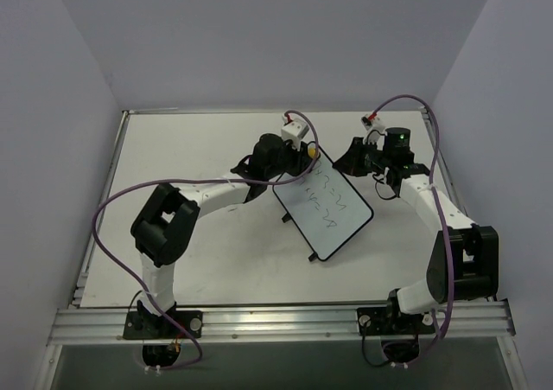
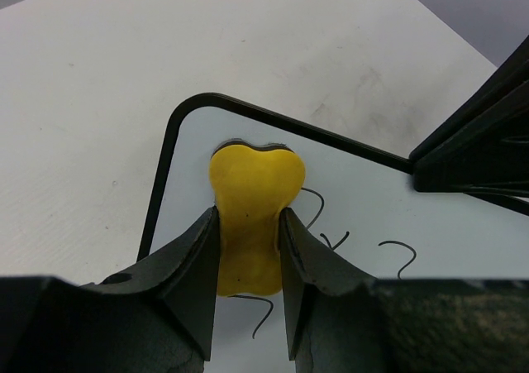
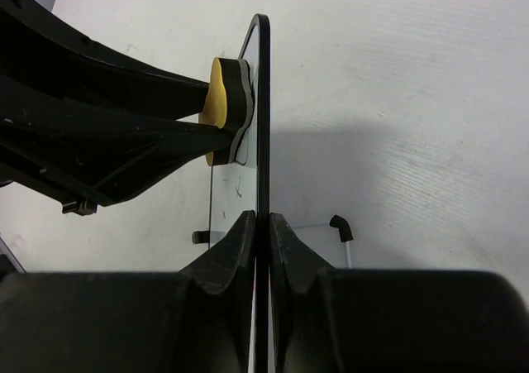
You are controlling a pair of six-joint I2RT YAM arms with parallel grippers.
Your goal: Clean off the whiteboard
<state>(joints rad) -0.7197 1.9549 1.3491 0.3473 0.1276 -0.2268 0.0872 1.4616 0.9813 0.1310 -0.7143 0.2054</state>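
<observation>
The whiteboard (image 1: 333, 213) has a thin black frame and dark handwriting, and stands tilted at the table's middle. My left gripper (image 1: 304, 154) is shut on the yellow bone-shaped eraser (image 1: 311, 148) at the board's far corner. In the left wrist view the eraser (image 2: 252, 195) sits between my fingers (image 2: 186, 265), against the white face (image 2: 372, 216) by the rounded corner. My right gripper (image 1: 352, 161) is shut on the board's far right edge. In the right wrist view the frame (image 3: 262, 100) runs edge-on between the jaws of that gripper (image 3: 262, 217), with the eraser (image 3: 221, 92) pressed against the board's left side.
The white tabletop (image 1: 190, 148) is enclosed by pale walls on three sides. Purple cables (image 1: 112, 200) loop over both arms. The board's small black feet (image 1: 313, 258) stick out below it, and one foot (image 3: 339, 222) shows in the right wrist view. A metal rail (image 1: 276, 321) runs along the near edge.
</observation>
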